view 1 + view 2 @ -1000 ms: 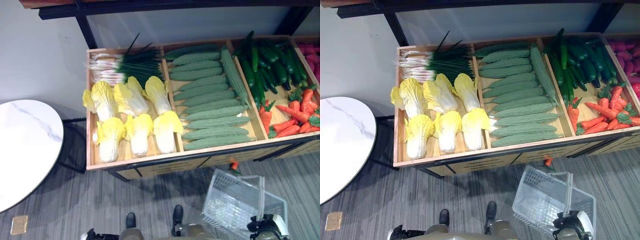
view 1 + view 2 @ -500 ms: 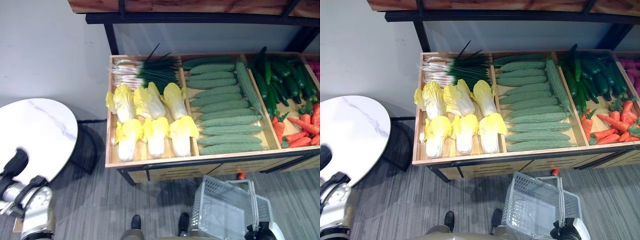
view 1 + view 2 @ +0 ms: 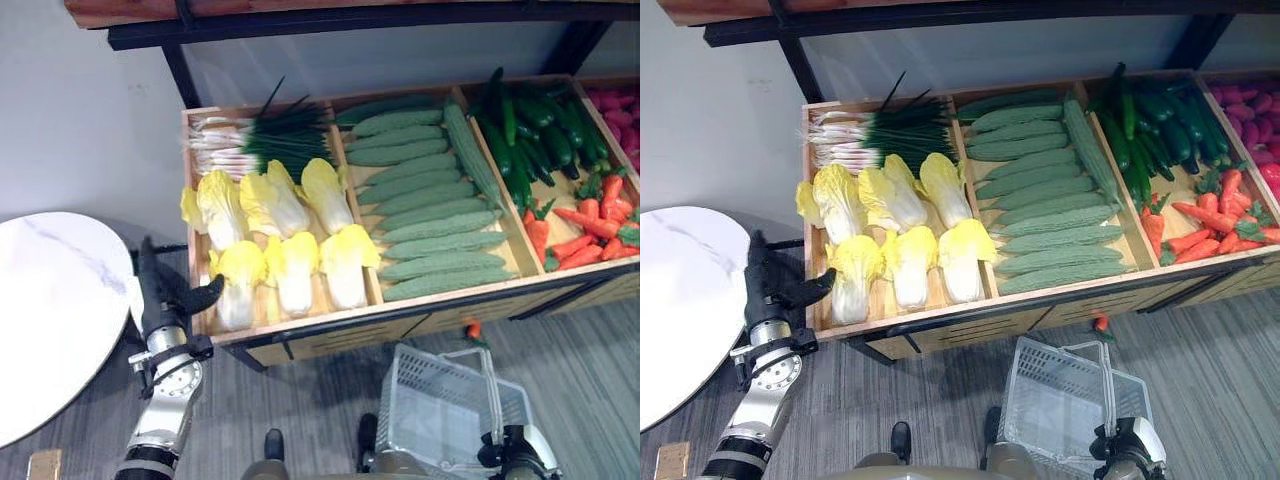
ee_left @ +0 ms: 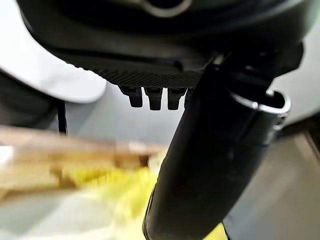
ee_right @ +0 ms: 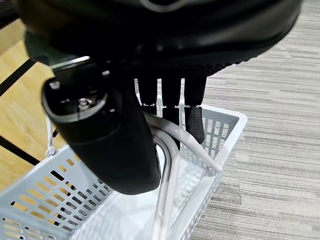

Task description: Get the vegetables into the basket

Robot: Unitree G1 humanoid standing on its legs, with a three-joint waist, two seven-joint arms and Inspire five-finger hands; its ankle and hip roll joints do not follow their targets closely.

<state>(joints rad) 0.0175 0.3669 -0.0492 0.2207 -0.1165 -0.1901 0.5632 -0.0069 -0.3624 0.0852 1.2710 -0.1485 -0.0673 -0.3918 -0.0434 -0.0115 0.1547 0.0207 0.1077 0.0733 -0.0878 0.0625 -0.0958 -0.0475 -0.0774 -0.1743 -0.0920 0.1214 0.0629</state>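
Observation:
A wooden stand holds pale yellow cabbages (image 3: 282,232), green onions (image 3: 262,146), bumpy green gourds (image 3: 425,195), dark green cucumbers (image 3: 530,130) and carrots (image 3: 590,225). My left hand (image 3: 160,290) is raised at the stand's front left corner, open, fingers straight and thumb pointing at the nearest cabbage (image 4: 112,192), touching nothing. The light grey plastic basket (image 3: 430,395) hangs low in front of the stand. My right hand (image 5: 115,145) is shut on its handle (image 5: 167,170), and the same hand (image 3: 515,455) sits at the basket's near corner.
A round white table (image 3: 50,310) stands left of the stand, close to my left arm. One carrot (image 3: 472,329) lies on the grey floor under the stand's front edge. Pink-red vegetables (image 3: 615,105) fill the far right bin. A dark shelf runs above the stand.
The view has shifted with the camera. My left arm has come up from the lower left and now stands by the stand's front left corner. The basket stays in my right hand.

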